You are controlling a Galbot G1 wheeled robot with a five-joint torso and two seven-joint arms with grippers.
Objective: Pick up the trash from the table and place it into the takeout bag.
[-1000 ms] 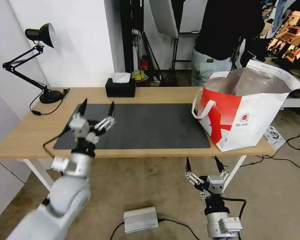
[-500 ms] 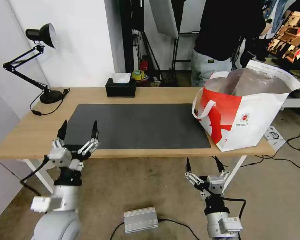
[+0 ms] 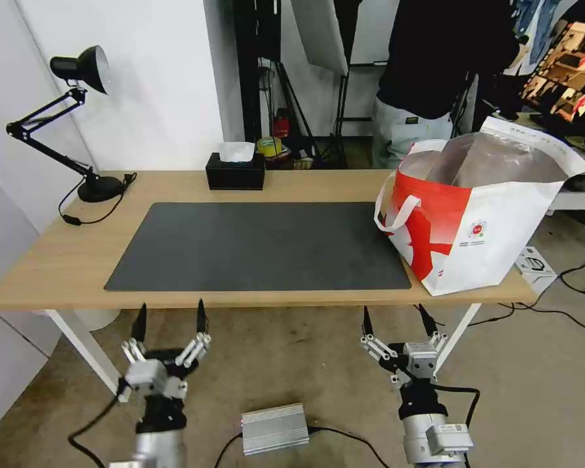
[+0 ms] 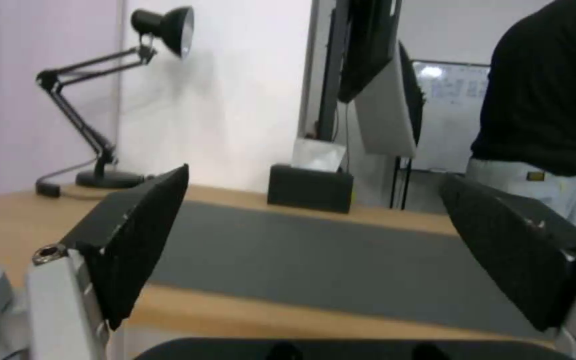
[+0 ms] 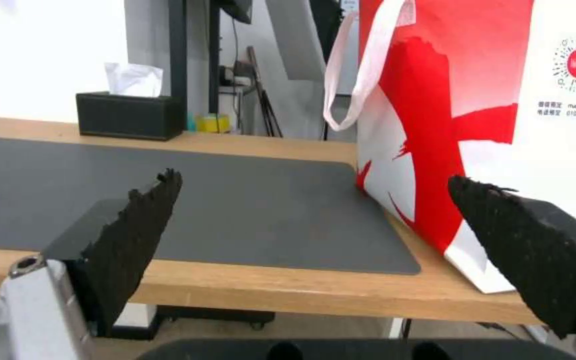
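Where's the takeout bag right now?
In the head view the bag stands at the table's right end, touching the mat's right edge, beyond the right hand.

A black tissue box [image 3: 234, 171] sits at the far edge of the bench, with a white tissue [image 3: 235, 151] sticking up out of it. A black desk lamp [image 3: 78, 68] stands near the far left corner, its round base [image 3: 98, 189] flat on the wood. Its black cord [image 3: 91, 212] curls beside the base. On the floor lies a small silver metal box [image 3: 275, 427] with a black cable [image 3: 351, 437] running out of it.
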